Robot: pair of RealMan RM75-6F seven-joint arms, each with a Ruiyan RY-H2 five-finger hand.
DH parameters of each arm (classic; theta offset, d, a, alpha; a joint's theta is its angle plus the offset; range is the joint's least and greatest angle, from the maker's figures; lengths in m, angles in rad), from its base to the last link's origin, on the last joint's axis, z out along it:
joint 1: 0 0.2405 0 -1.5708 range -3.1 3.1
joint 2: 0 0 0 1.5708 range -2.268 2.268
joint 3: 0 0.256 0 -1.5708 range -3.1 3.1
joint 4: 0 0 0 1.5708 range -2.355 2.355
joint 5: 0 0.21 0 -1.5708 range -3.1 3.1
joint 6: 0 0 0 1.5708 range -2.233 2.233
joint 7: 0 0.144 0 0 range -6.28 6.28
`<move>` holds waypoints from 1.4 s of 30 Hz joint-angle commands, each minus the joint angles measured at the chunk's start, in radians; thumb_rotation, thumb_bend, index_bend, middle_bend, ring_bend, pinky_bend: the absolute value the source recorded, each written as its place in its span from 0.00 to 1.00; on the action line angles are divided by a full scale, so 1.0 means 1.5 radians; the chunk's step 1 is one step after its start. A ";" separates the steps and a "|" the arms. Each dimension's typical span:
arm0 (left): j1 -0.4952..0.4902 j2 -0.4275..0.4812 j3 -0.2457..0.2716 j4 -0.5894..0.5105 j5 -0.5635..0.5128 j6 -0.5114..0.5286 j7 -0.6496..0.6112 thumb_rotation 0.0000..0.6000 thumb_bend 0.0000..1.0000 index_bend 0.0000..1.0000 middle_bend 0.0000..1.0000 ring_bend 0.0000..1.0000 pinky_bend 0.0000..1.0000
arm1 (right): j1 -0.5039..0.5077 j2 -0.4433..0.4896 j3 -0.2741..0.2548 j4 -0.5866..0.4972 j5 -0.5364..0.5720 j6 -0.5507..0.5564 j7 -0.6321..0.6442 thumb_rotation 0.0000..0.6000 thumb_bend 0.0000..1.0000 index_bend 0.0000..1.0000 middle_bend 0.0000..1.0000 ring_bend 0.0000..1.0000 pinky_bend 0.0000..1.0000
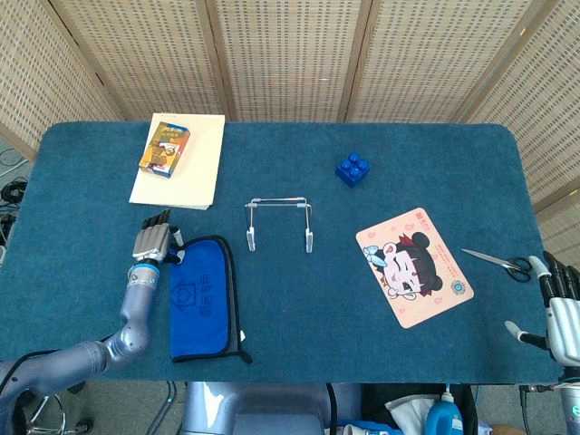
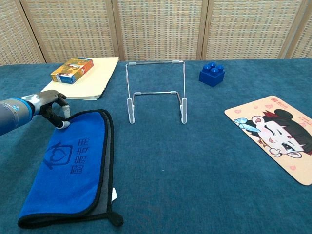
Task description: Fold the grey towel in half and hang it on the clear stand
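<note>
The towel (image 1: 201, 294) (image 2: 73, 161) lies folded lengthwise at the front left, blue face up with a printed logo and grey showing along its right edge. My left hand (image 1: 152, 240) (image 2: 48, 105) is at its far left corner, fingers curled and pinching that corner, which is slightly raised. The clear stand (image 1: 278, 222) (image 2: 156, 92) stands upright mid-table, right of the towel and apart from it. My right hand (image 1: 560, 313) hovers over the table's front right edge with fingers apart and nothing in it; the chest view does not show it.
A small box (image 1: 164, 148) (image 2: 72, 69) lies on a cream folder (image 1: 195, 172) (image 2: 95, 78) at the back left. A blue toy brick (image 1: 352, 168) (image 2: 211, 74) sits behind the stand's right. A cartoon mat (image 1: 414, 265) (image 2: 273, 131) and scissors (image 1: 498, 263) lie at the right.
</note>
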State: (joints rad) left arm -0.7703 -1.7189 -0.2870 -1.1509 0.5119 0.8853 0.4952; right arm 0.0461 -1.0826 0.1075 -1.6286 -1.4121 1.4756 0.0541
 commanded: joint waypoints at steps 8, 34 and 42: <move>0.015 0.023 0.003 -0.037 0.046 0.018 -0.034 1.00 0.52 0.76 0.00 0.00 0.00 | -0.002 0.001 0.000 -0.001 -0.002 0.004 0.002 1.00 0.00 0.00 0.00 0.00 0.00; 0.054 0.147 -0.022 -0.195 0.154 0.093 -0.097 1.00 0.59 0.88 0.00 0.00 0.00 | -0.005 0.008 0.000 -0.004 -0.005 0.009 0.016 1.00 0.00 0.00 0.00 0.00 0.00; 0.037 0.207 -0.055 -0.269 0.119 0.113 -0.061 1.00 0.59 0.88 0.00 0.00 0.00 | -0.003 0.009 0.004 -0.002 0.004 0.002 0.020 1.00 0.00 0.00 0.00 0.00 0.00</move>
State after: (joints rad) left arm -0.7063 -1.4262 -0.3565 -1.5344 0.7020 1.0444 0.3909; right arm 0.0417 -1.0698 0.1122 -1.6323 -1.4070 1.4793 0.0832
